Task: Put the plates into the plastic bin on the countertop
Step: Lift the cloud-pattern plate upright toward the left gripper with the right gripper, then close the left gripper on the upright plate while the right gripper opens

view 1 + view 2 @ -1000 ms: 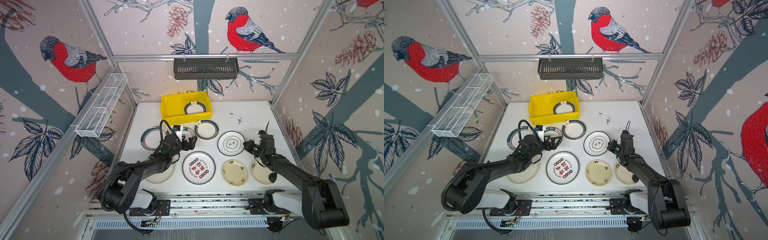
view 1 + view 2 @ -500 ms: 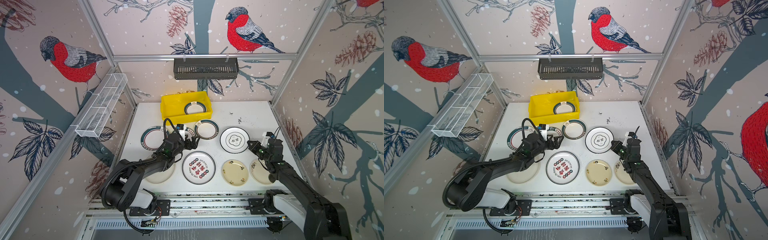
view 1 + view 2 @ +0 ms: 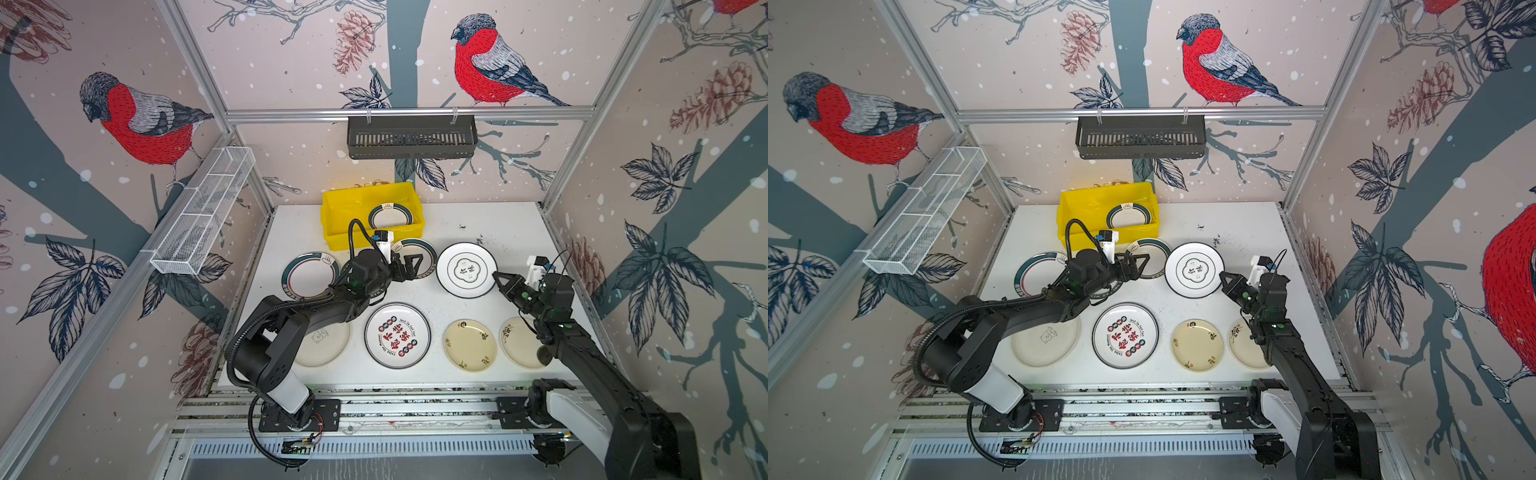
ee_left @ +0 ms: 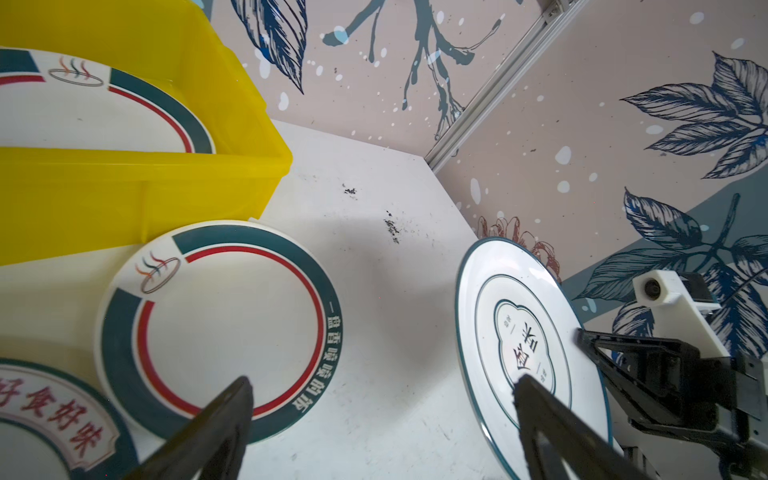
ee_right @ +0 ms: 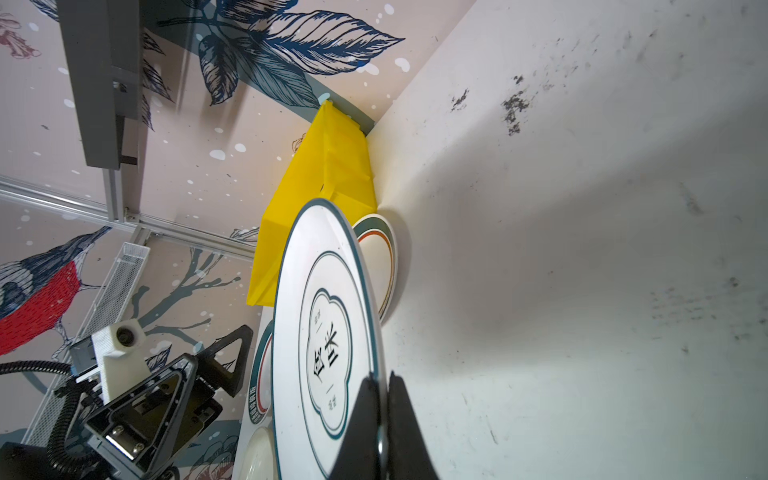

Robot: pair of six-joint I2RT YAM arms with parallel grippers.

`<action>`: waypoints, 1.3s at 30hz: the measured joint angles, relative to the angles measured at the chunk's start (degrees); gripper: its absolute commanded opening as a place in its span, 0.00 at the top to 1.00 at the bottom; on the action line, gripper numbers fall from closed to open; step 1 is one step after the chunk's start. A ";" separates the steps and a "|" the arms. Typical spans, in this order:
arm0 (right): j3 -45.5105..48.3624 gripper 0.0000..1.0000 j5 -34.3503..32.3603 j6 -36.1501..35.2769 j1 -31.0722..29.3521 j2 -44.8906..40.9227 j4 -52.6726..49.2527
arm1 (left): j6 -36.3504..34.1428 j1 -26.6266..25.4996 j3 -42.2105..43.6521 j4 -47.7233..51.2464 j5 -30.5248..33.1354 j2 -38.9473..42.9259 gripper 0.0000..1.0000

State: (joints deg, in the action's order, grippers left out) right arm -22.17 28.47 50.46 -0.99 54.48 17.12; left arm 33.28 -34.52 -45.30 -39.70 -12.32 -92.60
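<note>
Left wrist view: plate banner reads "好食好味" in red.

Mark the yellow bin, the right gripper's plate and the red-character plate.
yellow bin [image 3: 336, 240], a top view, front wall
held plate [image 3: 465, 270], a top view, centre emblem
red-character plate [image 3: 397, 336], a top view, centre lettering

My left gripper gapes wide at the bottom of the frame, with nothing between my fingers. Lower left, a green-ringed plate lies flat, just beside the yellow bin at upper left. On the right, the right gripper pinches a tilted white plate by its rim.
</note>
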 measured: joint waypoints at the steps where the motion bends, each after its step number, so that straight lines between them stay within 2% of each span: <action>1: -0.22 1.00 0.35 0.15 0.00 0.00 0.11 | 0.28 -0.33 -0.17 -0.11 -0.24 -0.20 0.04; 4: -0.76 1.00 1.27 0.07 -0.07 0.00 0.50 | 0.94 -1.36 -0.52 -0.28 -1.01 -0.83 0.05; 10: -1.16 1.00 2.80 -0.98 -0.55 0.48 0.87 | 1.86 -2.95 -1.68 -0.74 -2.23 -3.17 0.14; 16: -1.16 1.00 3.19 -1.05 -1.01 0.52 0.90 | 3.87 -3.23 -3.45 -2.64 -4.20 -6.05 0.29; 23: -1.09 1.00 3.72 -1.46 -1.49 0.50 0.87 | 4.85 -3.56 -4.13 -5.14 -7.02 -7.89 0.38; 28: -1.18 1.00 4.07 -2.47 -1.70 0.39 0.87 | 5.70 -3.65 -4.70 -5.35 -7.43 -9.27 0.55; 30: -1.29 1.00 4.09 -2.58 -1.95 0.39 0.85 | 5.90 -3.67 -4.79 -6.03 -7.85 -9.79 0.56; 32: -1.42 1.00 4.09 -2.80 -2.10 0.39 0.87 | 6.40 -3.67 -4.94 -6.36 -8.63 -10.12 0.66; 39: -1.81 1.00 3.89 -4.11 -3.63 1.57 0.87 | 7.19 -3.76 -5.16 -7.58 -9.77 -10.27 0.87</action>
State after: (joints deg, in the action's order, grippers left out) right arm -23.99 32.36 46.35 -4.62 56.05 18.00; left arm 40.47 -38.28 -50.46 -47.29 -22.09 -102.87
